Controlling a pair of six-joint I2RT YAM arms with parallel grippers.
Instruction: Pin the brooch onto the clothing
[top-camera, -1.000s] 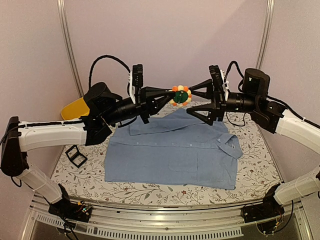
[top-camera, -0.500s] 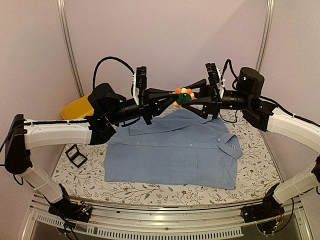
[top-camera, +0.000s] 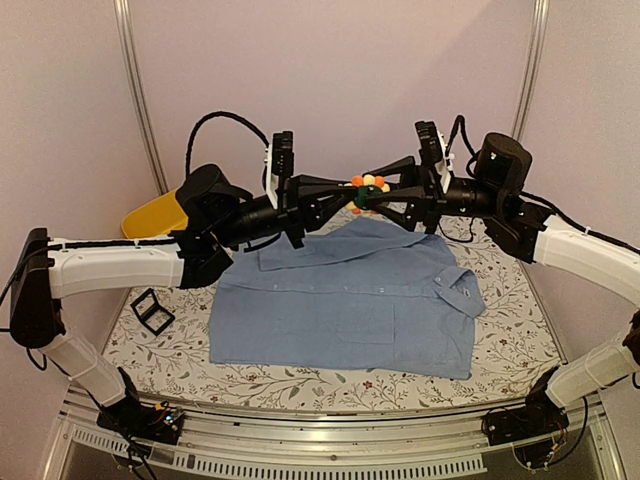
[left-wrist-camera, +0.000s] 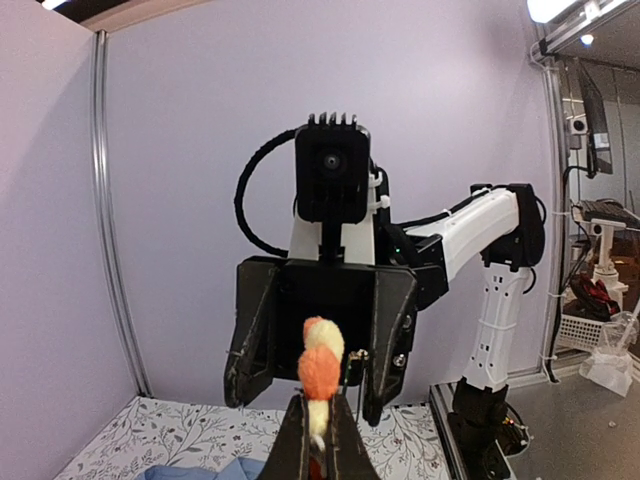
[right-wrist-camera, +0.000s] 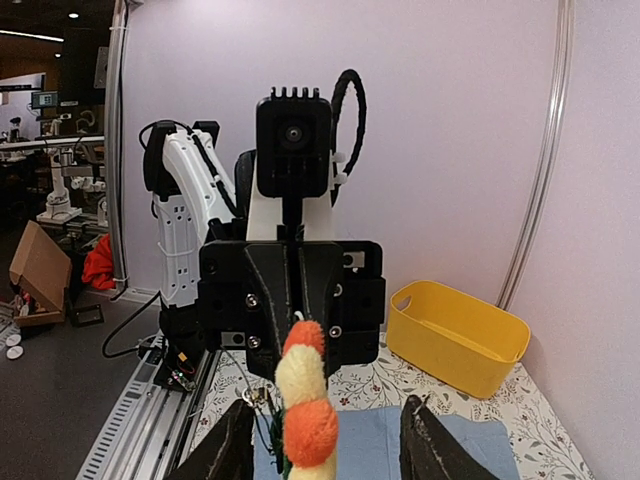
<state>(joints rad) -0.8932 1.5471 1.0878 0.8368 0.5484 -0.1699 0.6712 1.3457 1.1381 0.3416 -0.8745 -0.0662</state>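
Checked every view, zero readable text. No labels, brand names, numbers or signs were legible on anything, background clutter was too small and blurry too.

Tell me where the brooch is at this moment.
In the top view the brooch is in the air at the centre, above the far edge of the shirt, pinched by the left tool; the right tool stands open around it.

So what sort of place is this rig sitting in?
Probably a robotics lab test cell, not a home: pale panel walls on aluminium posts, a floral-covered table, and beyond the open side a cardboard box and equipment benches.
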